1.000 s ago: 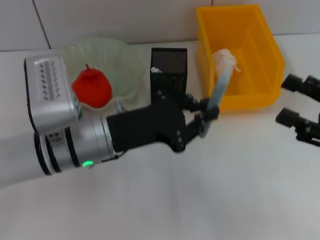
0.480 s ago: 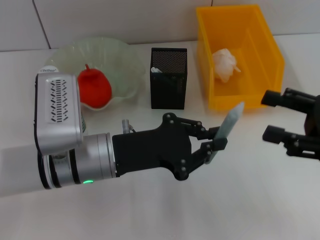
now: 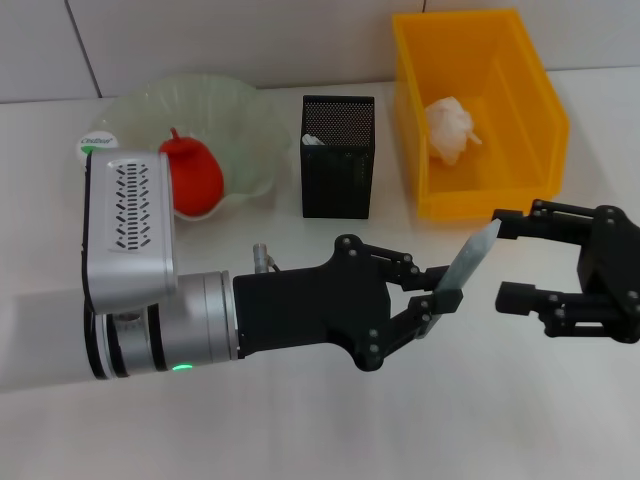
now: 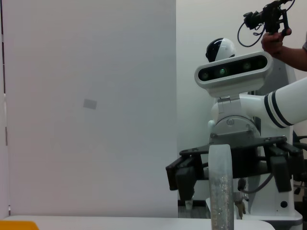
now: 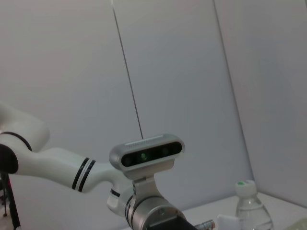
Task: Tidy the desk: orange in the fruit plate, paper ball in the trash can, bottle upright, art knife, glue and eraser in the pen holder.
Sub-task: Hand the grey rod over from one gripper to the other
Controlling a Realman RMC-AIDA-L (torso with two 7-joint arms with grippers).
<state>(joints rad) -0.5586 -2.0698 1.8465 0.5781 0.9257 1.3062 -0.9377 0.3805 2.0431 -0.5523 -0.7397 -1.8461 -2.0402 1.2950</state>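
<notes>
Left gripper clamped on the art knife, blade tilted up; right gripper spread wide, empty, just beside it.

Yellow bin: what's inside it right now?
The yellow bin holds one crumpled paper ball, on its floor towards the left wall. The near wall hides the front strip of the floor.

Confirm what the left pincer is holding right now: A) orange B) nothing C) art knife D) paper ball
C: the left pincer is shut on the art knife, a slim grey blade-like piece raised toward the open right pincer.
</notes>
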